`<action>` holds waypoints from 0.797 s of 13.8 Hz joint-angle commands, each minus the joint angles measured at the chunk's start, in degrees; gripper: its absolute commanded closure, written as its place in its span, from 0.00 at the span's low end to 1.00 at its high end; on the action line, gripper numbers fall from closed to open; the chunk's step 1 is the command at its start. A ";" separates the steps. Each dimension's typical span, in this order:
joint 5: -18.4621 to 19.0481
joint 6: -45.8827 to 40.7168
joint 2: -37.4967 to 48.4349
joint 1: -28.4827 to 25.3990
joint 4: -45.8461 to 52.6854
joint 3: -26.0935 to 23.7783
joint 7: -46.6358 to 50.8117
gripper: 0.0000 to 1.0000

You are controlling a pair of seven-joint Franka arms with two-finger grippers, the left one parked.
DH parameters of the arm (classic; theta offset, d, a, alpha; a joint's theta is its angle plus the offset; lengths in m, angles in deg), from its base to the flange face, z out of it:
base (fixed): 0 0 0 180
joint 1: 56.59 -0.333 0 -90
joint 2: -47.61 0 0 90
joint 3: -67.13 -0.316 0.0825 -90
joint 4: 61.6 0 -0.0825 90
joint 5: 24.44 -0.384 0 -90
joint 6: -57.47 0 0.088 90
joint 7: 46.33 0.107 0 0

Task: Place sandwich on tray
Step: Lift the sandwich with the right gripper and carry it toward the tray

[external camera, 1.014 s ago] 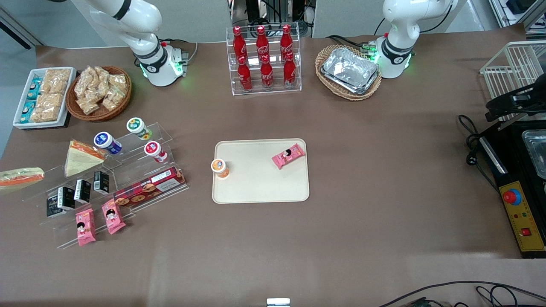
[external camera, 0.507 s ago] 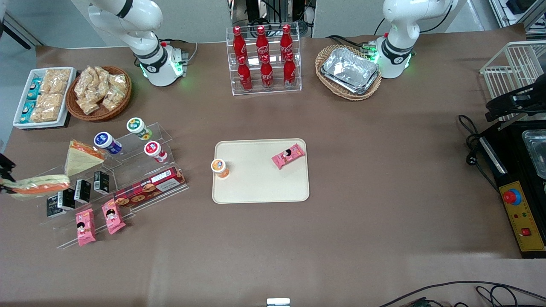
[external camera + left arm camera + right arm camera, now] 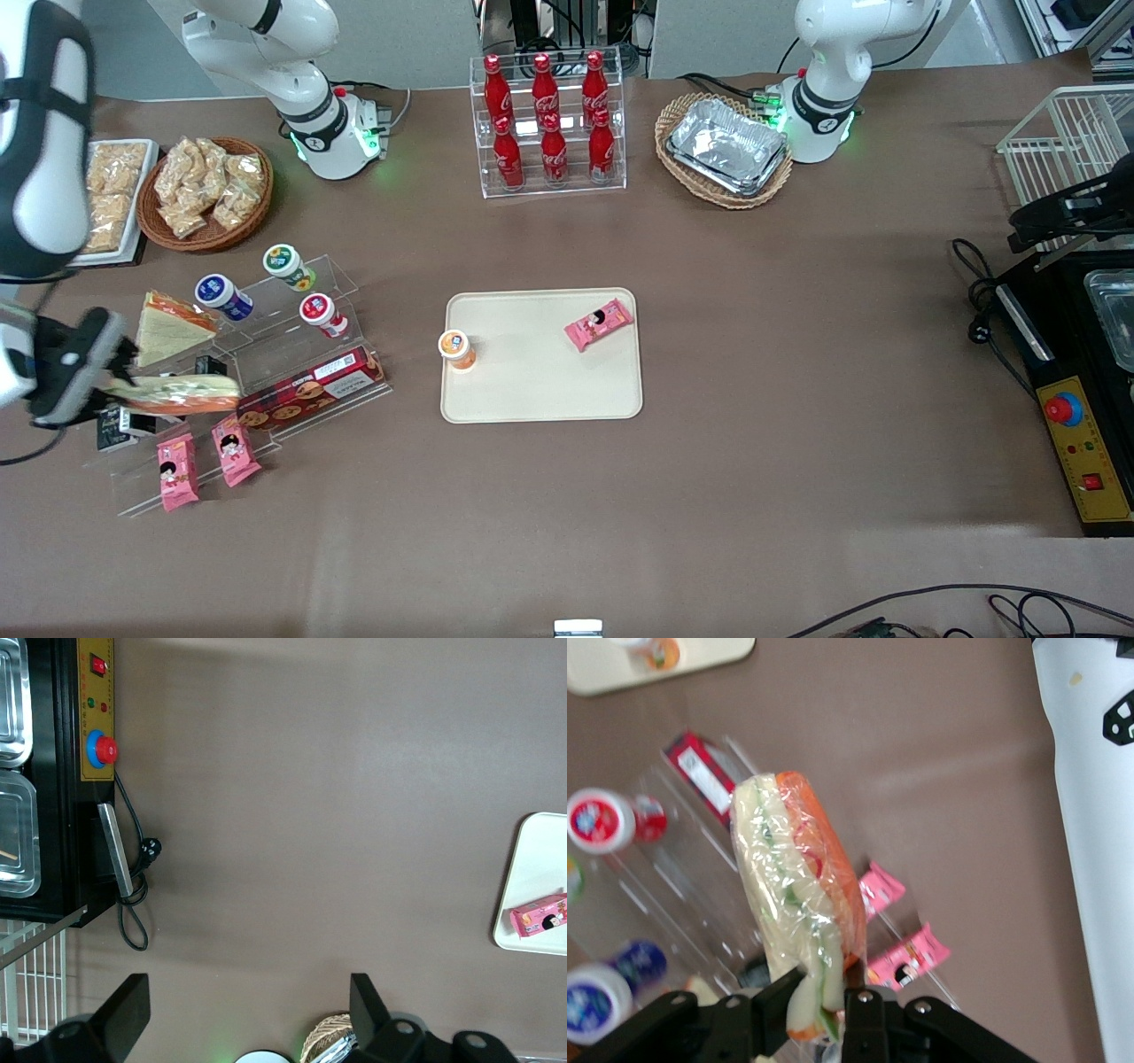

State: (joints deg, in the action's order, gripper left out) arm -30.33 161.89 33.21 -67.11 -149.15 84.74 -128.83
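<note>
My right gripper [image 3: 113, 386] hangs over the acrylic display stand [image 3: 266, 354] at the working arm's end of the table. It is shut on the sandwich [image 3: 177, 392], a wrapped wedge with green and orange filling stripes, which juts out toward the tray. In the right wrist view the sandwich [image 3: 799, 895] is pinched at its end between the two black fingers [image 3: 864, 1019], and the gripper [image 3: 824, 1010] is above pink packs. The cream tray [image 3: 540, 381] lies flat at mid-table, well apart from the sandwich, with a corner showing as tray [image 3: 718, 656].
An orange-lidded cup [image 3: 457, 347] and a pink snack pack [image 3: 599, 323] sit on the tray. The stand holds another wedge sandwich [image 3: 168, 323], lidded cups [image 3: 319, 312], a cookie box [image 3: 310, 388] and pink packs [image 3: 232, 449]. Cola bottles [image 3: 547, 124] and a foil-tray basket [image 3: 725, 149] stand farther back.
The gripper with the sandwich has come in from the table's edge toward the tray and now hangs over the display stand. Nothing on the tray moved.
</note>
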 commanded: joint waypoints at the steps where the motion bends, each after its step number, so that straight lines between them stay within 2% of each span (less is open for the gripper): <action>1: 0.96 -2.02 -0.09 -6.59 1.24 0.58 15.22 1.00; 6: 1.05 -2.03 -0.97 -15.57 1.07 0.50 34.40 1.00; 8: 2.01 -1.41 -2.28 -19.26 1.07 0.50 37.50 1.00; 11: 1.49 2.00 -6.06 -22.08 1.07 0.41 38.56 1.00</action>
State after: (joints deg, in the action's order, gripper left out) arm -29.35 161.30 30.86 -87.10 -149.18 84.59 -91.78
